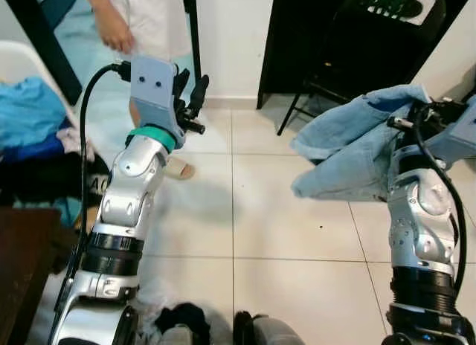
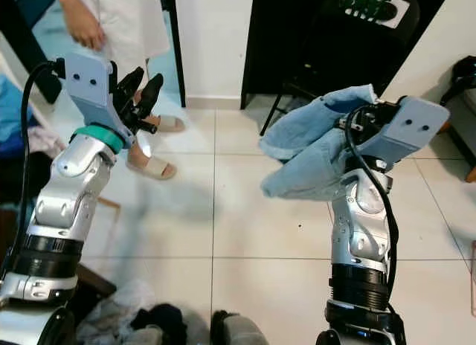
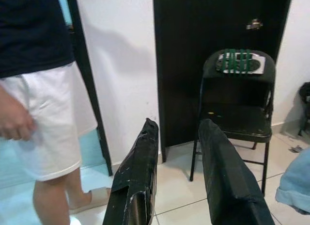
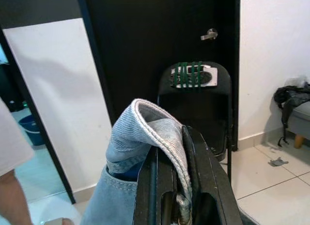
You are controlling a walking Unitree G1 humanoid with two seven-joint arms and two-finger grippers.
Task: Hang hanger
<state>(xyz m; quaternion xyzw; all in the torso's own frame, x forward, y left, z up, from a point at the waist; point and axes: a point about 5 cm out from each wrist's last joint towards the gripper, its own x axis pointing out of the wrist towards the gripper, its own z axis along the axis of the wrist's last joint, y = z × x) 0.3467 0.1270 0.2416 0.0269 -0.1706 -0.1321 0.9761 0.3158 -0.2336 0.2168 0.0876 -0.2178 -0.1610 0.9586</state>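
Right claw (image 4: 177, 186) clamps a fold of a light-blue denim garment (image 1: 349, 155), held up above the tiled floor (image 1: 260, 226); no hanger can be made out in the cloth. Left claw (image 3: 179, 162) raised, fingers apart, empty. Garment bunched: bulk hangs from the grip toward the robot's left, long axis roughly level. Judgement: keep the grip firm, bring the left claw across to support the slack, mind the person (image 1: 137, 18) standing near.
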